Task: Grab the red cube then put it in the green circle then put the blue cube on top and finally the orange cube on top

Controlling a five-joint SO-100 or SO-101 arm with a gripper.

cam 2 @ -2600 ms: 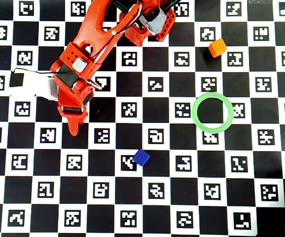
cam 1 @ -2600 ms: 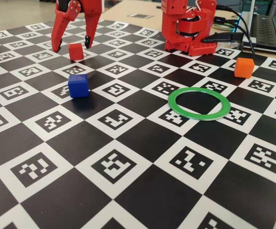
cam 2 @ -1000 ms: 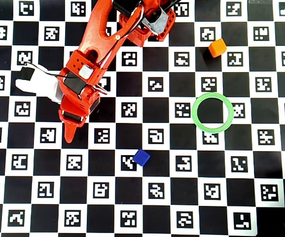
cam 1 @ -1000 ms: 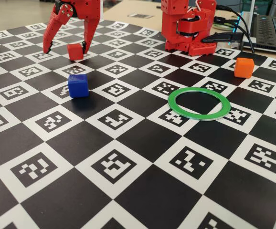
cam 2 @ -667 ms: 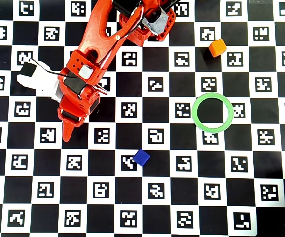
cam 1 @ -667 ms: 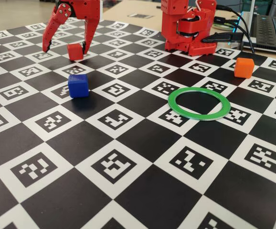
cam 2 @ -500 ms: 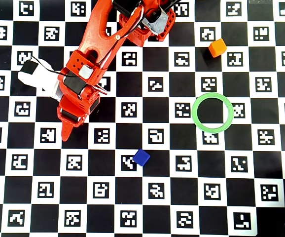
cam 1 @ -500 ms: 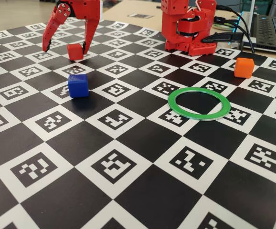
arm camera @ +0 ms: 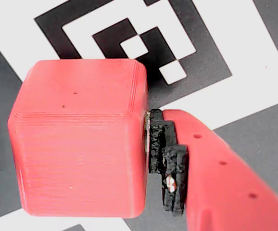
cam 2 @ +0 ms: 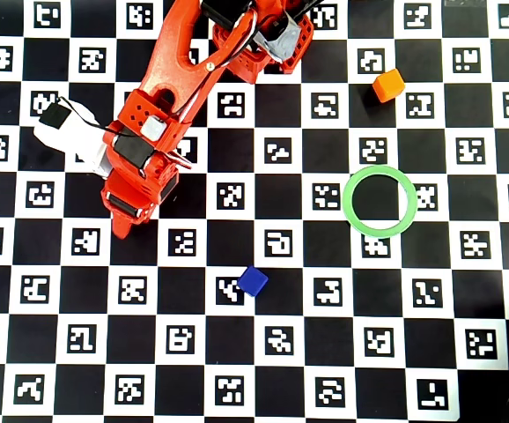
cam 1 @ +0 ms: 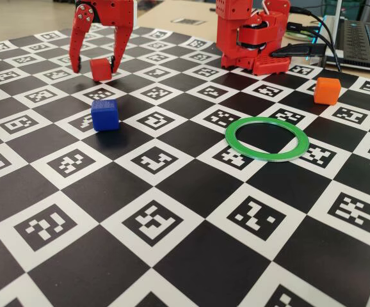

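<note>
The red cube (cam 1: 100, 69) sits on the board at the far left of the fixed view, between the fingers of my gripper (cam 1: 96, 66). The jaws are open and straddle it. In the wrist view the red cube (arm camera: 79, 144) fills the left half, and one black finger pad (arm camera: 160, 144) touches its right side; the other finger just shows, dark and blurred, at the left edge. My arm (cam 2: 149, 132) hides the cube in the overhead view. The blue cube (cam 1: 104, 114) (cam 2: 253, 280) lies nearer the front. The green circle (cam 1: 267, 157) (cam 2: 346, 202) is empty. The orange cube (cam 1: 327, 90) (cam 2: 388, 85) rests at the far right.
The arm's red base (cam 1: 252, 38) stands at the back of the checkered marker board (cam 1: 172, 256). A laptop (cam 1: 364, 38) with cables sits behind it at the right. A white camera housing (cam 2: 74, 132) sticks out from the wrist.
The left finger has swung in towards the red cube, narrowing the jaws around it. The cubes and the ring have not moved.
</note>
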